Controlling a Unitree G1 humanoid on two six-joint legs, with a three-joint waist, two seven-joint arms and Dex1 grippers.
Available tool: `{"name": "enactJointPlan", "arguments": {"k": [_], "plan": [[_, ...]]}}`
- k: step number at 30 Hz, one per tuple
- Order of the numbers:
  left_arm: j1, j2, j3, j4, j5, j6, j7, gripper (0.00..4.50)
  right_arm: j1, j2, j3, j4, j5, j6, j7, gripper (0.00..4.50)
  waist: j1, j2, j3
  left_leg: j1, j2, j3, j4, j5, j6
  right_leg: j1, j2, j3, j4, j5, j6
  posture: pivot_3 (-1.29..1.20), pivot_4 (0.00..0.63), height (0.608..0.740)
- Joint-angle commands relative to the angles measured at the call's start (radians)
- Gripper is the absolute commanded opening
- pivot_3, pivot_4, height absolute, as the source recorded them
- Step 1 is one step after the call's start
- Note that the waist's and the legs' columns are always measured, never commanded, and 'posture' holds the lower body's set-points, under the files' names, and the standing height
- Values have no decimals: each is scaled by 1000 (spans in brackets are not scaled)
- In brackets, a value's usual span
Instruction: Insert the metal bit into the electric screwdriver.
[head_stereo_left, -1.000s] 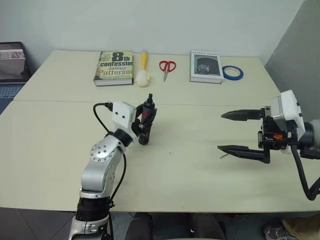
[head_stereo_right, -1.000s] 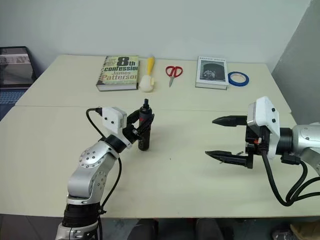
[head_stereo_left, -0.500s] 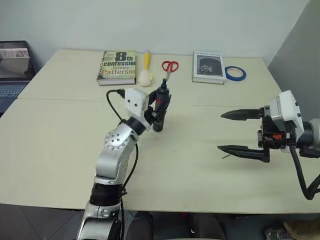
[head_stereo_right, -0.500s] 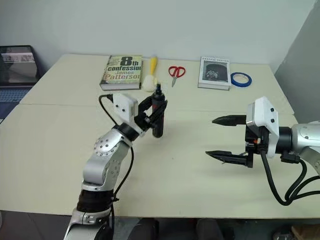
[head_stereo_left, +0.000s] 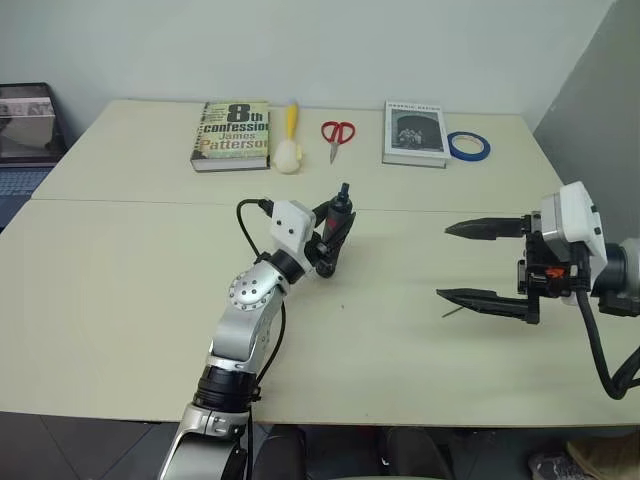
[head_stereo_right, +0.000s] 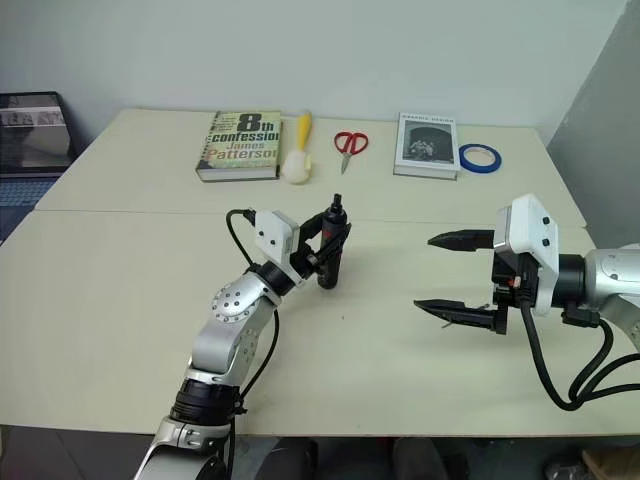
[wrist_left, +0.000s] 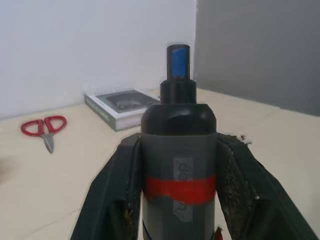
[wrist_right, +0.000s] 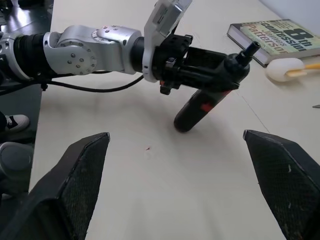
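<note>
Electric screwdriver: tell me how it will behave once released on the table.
The electric screwdriver, shut in the left gripper, looks rigid. Its round, slim body would probably roll if laid down. Stood upright on its narrow end it would likely tip over.

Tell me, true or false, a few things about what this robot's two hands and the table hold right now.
1. The left gripper is shut on the screwdriver. True.
2. The right gripper holds the scissors. False: its jaws stand wide open, and the scissors lie at the table's far edge.
3. The screwdriver's tip points up. True.
4. The tape roll sits on a book. False: it lies on the table beside the smaller book.
5. The brush lies between the larger book and the scissors. True.
</note>
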Motion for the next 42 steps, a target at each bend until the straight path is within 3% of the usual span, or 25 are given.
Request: {"name": "enactJointPlan", "arguments": {"k": [1,13,17,22,28,33,42], "plan": [[49,28,6,-81,3,38,10,1663,5,-12,-31,-16,-16,-21,8,4500,0,0,0,0,0,0,0,0,0,0,0,0,0,0,0,0,150,740],[118,47,17,-174,-3,96,53,1663,-25,-52,54,62,-128,-59,83,4500,-8,1,-1,1,0,0,0,0,0,1,0,0,0,0,0,0,150,740],[116,42,5,-181,-1,93,55,1663,-54,-148,188,193,-333,-165,161,4500,-8,2,-1,1,0,1,0,0,0,1,0,0,0,-2,-4,0,150,740],[118,34,-16,-199,6,87,53,1663,-136,-189,358,340,-516,-317,315,4500,-11,3,-2,2,0,1,0,0,0,0,0,0,0,-2,-4,0,150,740],[116,22,-37,-200,18,75,64,1662,-302,-113,536,524,-692,-481,470,4500,-12,4,-1,2,0,1,-1,0,0,0,0,0,0,-2,-3,0,150,740],[128,23,-40,-205,25,57,66,1662,-485,2,699,796,-881,-636,583,4500,-12,5,-1,2,-1,2,-1,0,0,0,-2,0,0,0,0,0,150,740],[145,19,-41,-219,37,50,82,1661,-587,94,771,1044,-992,-807,621,4500,-11,5,-1,2,-3,1,-4,1,-2,0,-4,0,-1,2,-5,0,150,740]]}}
